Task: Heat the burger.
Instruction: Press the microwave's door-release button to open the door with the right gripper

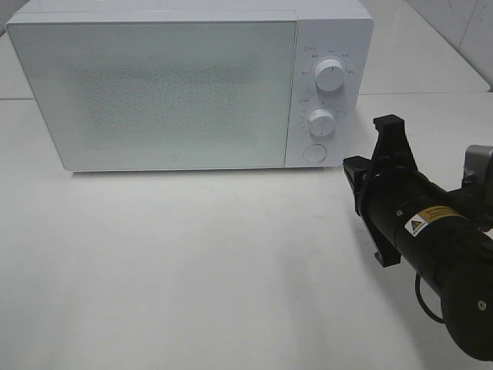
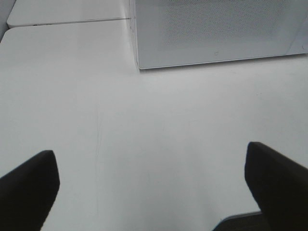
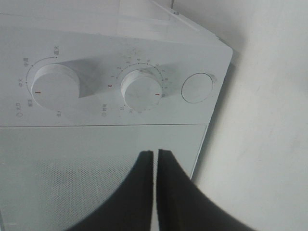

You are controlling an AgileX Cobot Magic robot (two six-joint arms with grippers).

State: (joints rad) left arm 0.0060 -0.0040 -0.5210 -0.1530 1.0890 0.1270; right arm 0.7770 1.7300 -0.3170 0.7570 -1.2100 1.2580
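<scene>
**Desk:** What sits nearest the lens?

**Photographer:** Seen from overhead, the right claw (image 1: 353, 169) (image 3: 155, 153) on its black arm, low over the counter (image 1: 192, 277) near the right edge. Its wrist camera shows the two fingers pressed together with nothing between them. The left claw (image 2: 149, 156) appears only on its own camera. It is spread wide above bare counter and its fingers are cut off by the frame.

**Desk:** And behind them?

**Photographer:** A white microwave (image 1: 154, 85) at the far side of the counter, door (image 1: 162, 92) shut. The right claw points at its lower right corner, and I cannot tell whether they touch. The right wrist camera gives the close-up: upper dial (image 3: 48, 87), lower dial (image 3: 142, 91) and round button (image 3: 197, 87), each dial with a red mark. The printed labels are too small to read. The left wrist camera catches only the microwave's lower left corner, plus a seam (image 2: 72, 21) in the counter beyond it.

**Desk:** The burger?

**Photographer:** It shows in no view. The door's speckled panel cannot be seen through, so I cannot say where it is.
</scene>
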